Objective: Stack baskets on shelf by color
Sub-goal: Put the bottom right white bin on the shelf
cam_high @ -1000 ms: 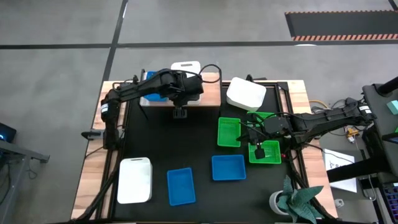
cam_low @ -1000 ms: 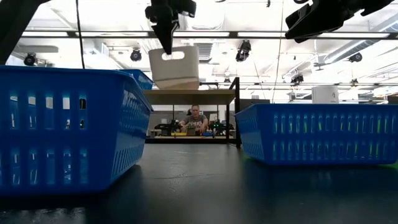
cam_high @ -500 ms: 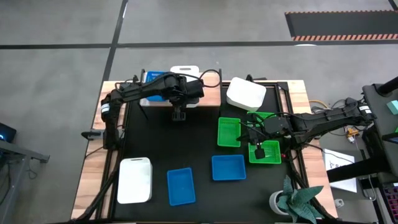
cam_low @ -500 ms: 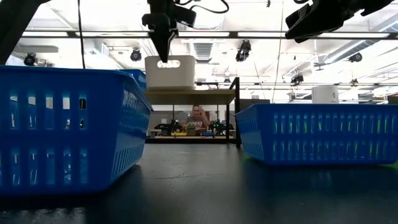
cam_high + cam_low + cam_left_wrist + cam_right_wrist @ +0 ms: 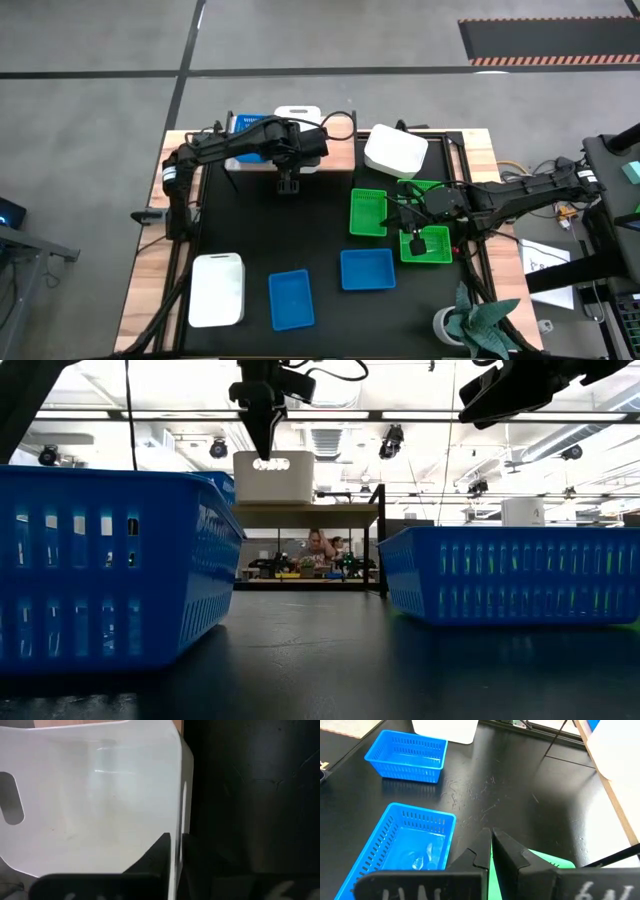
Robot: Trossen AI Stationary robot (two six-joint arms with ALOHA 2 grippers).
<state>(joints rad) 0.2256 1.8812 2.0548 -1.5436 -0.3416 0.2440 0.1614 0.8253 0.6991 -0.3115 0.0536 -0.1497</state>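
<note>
My left gripper (image 5: 175, 851) pinches the near wall of a white basket (image 5: 90, 800), one finger on each side, the basket resting on the shelf (image 5: 305, 515) below it. A blue basket (image 5: 240, 124) sits beside it. My right gripper (image 5: 491, 845), pressed together, hangs over a green basket (image 5: 428, 244), two blue baskets (image 5: 407, 755) on the desk (image 5: 530, 785) beyond.

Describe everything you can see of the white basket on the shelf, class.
The white basket looks like smooth plastic, with rounded corners and a slotted handle hole in its end wall. It sits upright and level on the wood-topped shelf, beside a blue basket. The left gripper straddles its near rim, one of the fingers inside, one outside.
</note>
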